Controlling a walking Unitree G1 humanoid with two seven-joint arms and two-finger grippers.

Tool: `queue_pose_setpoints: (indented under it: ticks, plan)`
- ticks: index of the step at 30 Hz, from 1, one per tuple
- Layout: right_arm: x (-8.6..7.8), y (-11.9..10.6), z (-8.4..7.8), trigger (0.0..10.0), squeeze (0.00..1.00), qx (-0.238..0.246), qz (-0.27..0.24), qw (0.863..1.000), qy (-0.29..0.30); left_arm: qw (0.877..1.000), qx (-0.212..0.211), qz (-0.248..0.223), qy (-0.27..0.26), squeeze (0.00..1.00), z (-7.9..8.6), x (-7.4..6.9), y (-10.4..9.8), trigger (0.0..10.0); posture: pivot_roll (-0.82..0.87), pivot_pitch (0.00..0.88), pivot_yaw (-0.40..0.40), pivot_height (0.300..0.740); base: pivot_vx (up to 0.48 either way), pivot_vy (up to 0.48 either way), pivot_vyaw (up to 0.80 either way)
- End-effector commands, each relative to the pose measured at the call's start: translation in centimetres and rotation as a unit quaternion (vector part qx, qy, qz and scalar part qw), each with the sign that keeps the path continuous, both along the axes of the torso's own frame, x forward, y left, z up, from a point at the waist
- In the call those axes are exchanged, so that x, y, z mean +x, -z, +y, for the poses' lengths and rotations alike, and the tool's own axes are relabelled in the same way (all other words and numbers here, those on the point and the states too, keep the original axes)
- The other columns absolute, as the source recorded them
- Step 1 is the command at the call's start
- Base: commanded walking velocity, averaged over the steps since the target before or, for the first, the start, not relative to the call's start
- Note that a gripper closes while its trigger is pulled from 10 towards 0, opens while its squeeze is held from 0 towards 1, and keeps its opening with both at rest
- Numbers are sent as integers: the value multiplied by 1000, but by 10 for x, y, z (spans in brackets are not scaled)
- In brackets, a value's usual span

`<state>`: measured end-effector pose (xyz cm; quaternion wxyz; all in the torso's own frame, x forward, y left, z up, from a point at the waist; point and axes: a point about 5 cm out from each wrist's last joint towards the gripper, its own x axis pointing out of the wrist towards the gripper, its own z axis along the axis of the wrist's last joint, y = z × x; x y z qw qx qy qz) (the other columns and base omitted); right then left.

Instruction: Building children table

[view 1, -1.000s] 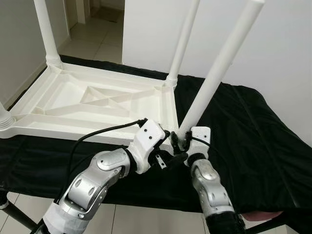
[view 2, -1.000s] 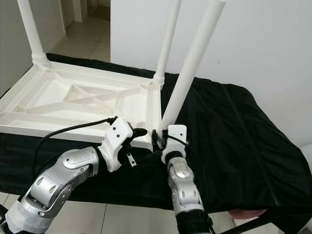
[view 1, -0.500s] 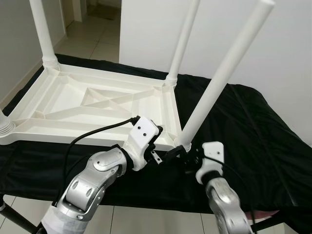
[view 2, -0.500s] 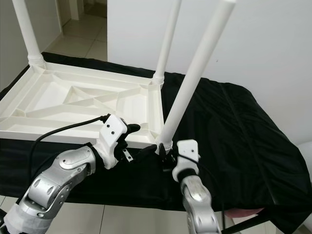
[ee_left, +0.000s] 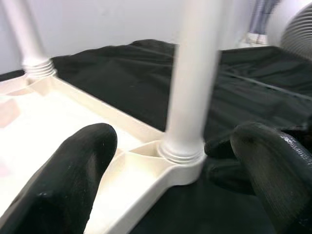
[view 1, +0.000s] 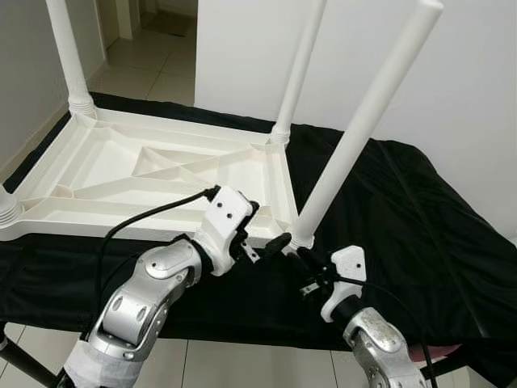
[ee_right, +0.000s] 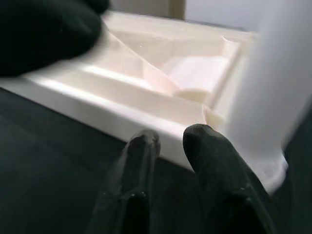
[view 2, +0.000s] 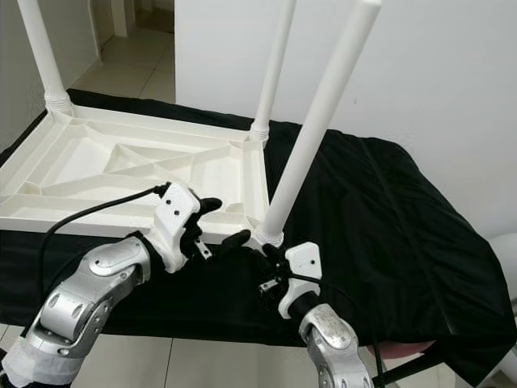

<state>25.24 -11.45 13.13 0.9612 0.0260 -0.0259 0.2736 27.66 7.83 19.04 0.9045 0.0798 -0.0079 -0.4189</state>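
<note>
A white plastic children's table (view 1: 105, 212) lies upside down on a black-draped surface, its legs pointing up. The near right leg (view 1: 363, 129) leans to the right, its base (ee_left: 183, 148) in the corner socket. My left gripper (view 1: 265, 226) is open at that corner, one finger (ee_left: 73, 165) over the tabletop's underside and the other (ee_left: 273, 161) outside the leg base. Just below and in front of the leg base, my right gripper (view 1: 301, 257) is partly open and holds nothing. Its fingers (ee_right: 204, 146) point at the table's rim (ee_right: 122, 105).
Two more legs stand upright at the far left (view 1: 66, 56) and far right (view 1: 297, 73) corners, and a fourth base (view 1: 6, 206) is at the near left. Black cloth (view 1: 404, 218) spreads to the right. Tiled floor (view 1: 145, 81) and a white wall lie behind.
My right gripper has let go of the near right leg's base and drawn back toward me. My left gripper has shifted up to the corner, and its outer finger now reaches the leg base.
</note>
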Motion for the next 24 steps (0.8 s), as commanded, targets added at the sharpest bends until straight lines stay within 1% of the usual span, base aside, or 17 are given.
queue_pose_setpoints:
  ticks: [1, 3, 4, 5, 6, 7, 9, 12, 13, 14, 16, 18, 19, 20, 21, 22, 24]
  plan:
    - [1, 4, -6, 10000, 0, -3, 13, 1000, 3, 994, -4, -9, -106, 0, 7, 10, 0, 10000, 26, 0, -144, 740, 0, 0, 0]
    - [11, 1, -9, 10000, 0, 7, 10, 1000, 12, 992, -2, -7, -125, 0, 9, 15, -1, 10000, 31, 0, -149, 740, 0, 0, 0]
    - [11, 1, -9, 10000, 0, 7, 10, 1000, 12, 992, -2, -7, -125, 0, 9, 15, -1, 10000, 31, 0, -149, 740, 0, 0, 0]
    - [18, -1, -10, 10000, 0, 8, 9, 1000, 16, 991, 1, -3, -134, 0, 10, 19, -1, 10000, 35, 0, -154, 740, 0, 0, 0]
    - [18, -1, -10, 10000, 0, 8, 9, 1000, 16, 991, 1, -3, -134, 0, 10, 19, -1, 10000, 35, 0, -154, 740, 0, 0, 0]
    - [25, -3, -13, 10000, 0, 12, 6, 1000, 22, 991, 9, 0, -137, 0, 10, 22, 0, 10000, 36, 0, -156, 740, 0, 0, 0]
    - [37, -4, -19, 10000, 0, 15, 7, 999, 31, 990, 19, 7, -139, 0, 9, 26, 2, 10000, 41, 0, -156, 740, 0, 0, 0]
    - [50, -6, -35, 10000, 0, 12, 6, 998, 68, 988, 50, 27, -147, 0, 10, 31, 9, 10000, 48, 0, -159, 740, 0, 0, 0]
    - [50, -6, -35, 10000, 0, 12, 6, 998, 68, 988, 50, 27, -147, 0, 10, 31, 9, 10000, 48, 0, -159, 740, 0, 0, 0]
    - [53, -6, -40, 10000, 0, 12, 6, 997, 78, 986, 58, 30, -153, 0, 11, 34, 11, 10000, 49, 0, -157, 740, 0, 0, 0]
    - [55, -6, -42, 10000, 0, 12, 6, 996, 83, 985, 62, 30, -158, 0, 12, 35, 12, 10000, 49, 0, -157, 740, 0, 0, 0]
    - [59, -6, -55, 10000, 0, 12, 8, 993, 115, 979, 96, 50, -175, 0, 16, 40, 19, 10000, 48, 0, -150, 740, 0, 0, 0]
    - [59, -6, -55, 10000, 0, 12, 8, 993, 115, 979, 96, 50, -175, 0, 16, 40, 19, 10000, 48, 0, -150, 740, 0, 0, 0]
    - [60, -5, -62, 10000, 0, 13, 10, 991, 134, 976, 109, 60, -180, 0, 19, 41, 23, 10000, 46, 0, -148, 740, 0, 0, 0]
    - [60, -5, -62, 10000, 0, 13, 10, 991, 134, 976, 109, 60, -180, 0, 19, 41, 23, 10000, 46, 0, -148, 740, 0, 0, 0]
    - [60, -4, -67, 10000, 0, 14, 12, 989, 148, 973, 119, 69, -184, 0, 20, 42, 26, 10000, 45, 0, -146, 740, 0, 0, 0]
    - [61, -4, -74, 10000, 0, 17, 11, 986, 165, 967, 148, 71, -197, 0, 25, 45, 32, 10000, 40, 0, -140, 740, 0, 0, 0]
